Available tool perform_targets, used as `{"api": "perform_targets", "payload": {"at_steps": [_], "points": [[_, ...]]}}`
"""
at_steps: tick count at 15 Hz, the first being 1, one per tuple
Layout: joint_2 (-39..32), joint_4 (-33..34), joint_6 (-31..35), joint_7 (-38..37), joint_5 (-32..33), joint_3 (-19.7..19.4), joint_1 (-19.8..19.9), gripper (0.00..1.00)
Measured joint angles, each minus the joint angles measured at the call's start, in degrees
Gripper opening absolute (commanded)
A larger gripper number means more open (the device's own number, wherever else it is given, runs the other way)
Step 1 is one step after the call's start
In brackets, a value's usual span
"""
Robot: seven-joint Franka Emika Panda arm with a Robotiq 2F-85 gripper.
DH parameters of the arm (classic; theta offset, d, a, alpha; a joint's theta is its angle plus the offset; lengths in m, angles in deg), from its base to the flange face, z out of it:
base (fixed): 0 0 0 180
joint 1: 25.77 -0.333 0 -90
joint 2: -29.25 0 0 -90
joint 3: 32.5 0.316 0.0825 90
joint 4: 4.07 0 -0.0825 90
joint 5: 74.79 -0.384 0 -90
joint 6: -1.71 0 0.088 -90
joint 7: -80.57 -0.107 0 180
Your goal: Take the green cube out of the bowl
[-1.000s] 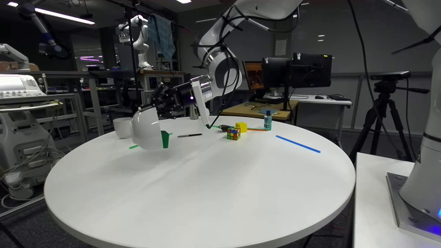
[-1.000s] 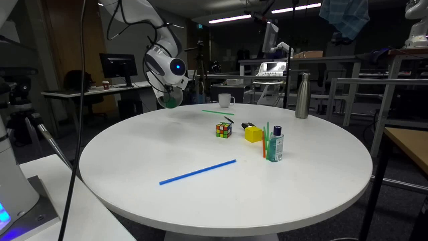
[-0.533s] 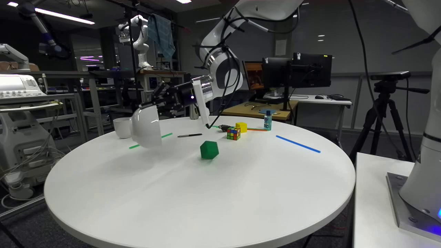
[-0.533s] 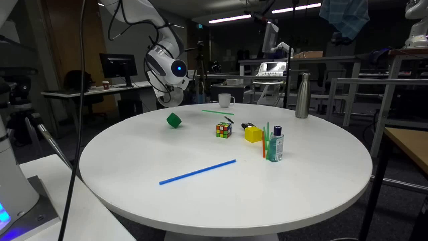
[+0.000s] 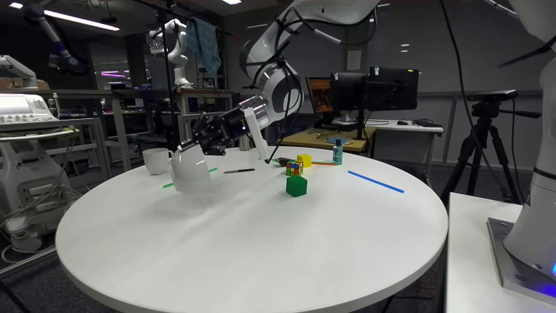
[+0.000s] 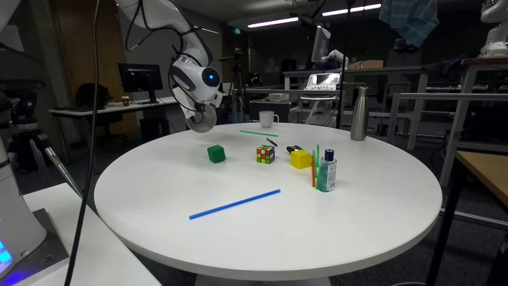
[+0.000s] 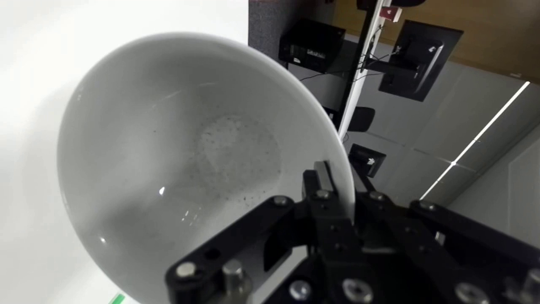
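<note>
The green cube point(image 5: 296, 186) is on the white table, outside the bowl. It also shows in an exterior view point(image 6: 216, 153), in front of the bowl. The white bowl point(image 5: 191, 171) is tipped on its side low over the table, its mouth facing toward the cube's side. In an exterior view the bowl point(image 6: 202, 120) hangs under the arm. My gripper point(image 7: 342, 181) is shut on the bowl's rim, one finger point(image 7: 324, 179) inside the wall and one outside. The wrist view looks into the bowl point(image 7: 177, 139), which holds nothing. The cube is out of the wrist view.
A Rubik's cube point(image 5: 294, 168) and a yellow block point(image 5: 304, 160) stand beyond the green cube. A white mug point(image 5: 156, 161) and green stick point(image 6: 258, 133) lie near the bowl. A small bottle point(image 6: 327, 171), blue stick point(image 6: 235, 204) and metal flask point(image 6: 359, 115) are on the table.
The green cube has fallen out of the bowl, tumbled across the table away from it, and is still tilted. The bowl has tipped further mouth-down and moved slightly lower, still in the gripper.
</note>
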Motion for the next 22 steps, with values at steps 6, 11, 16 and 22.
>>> {"api": "perform_targets", "payload": {"at_steps": [6, 11, 16, 22], "points": [[0.0, 0.0, 5.9, -9.9, 15.7, -0.5, -2.7, 0.02], [0.0, 0.0, 6.7, -18.7, 29.0, -0.4, -3.3, 0.02], [0.6, 0.4, 6.7, -28.5, 44.0, -0.3, -3.3, 0.02], [2.7, 0.5, 6.6, -42.1, 63.1, 0.2, -3.3, 0.02]]}}
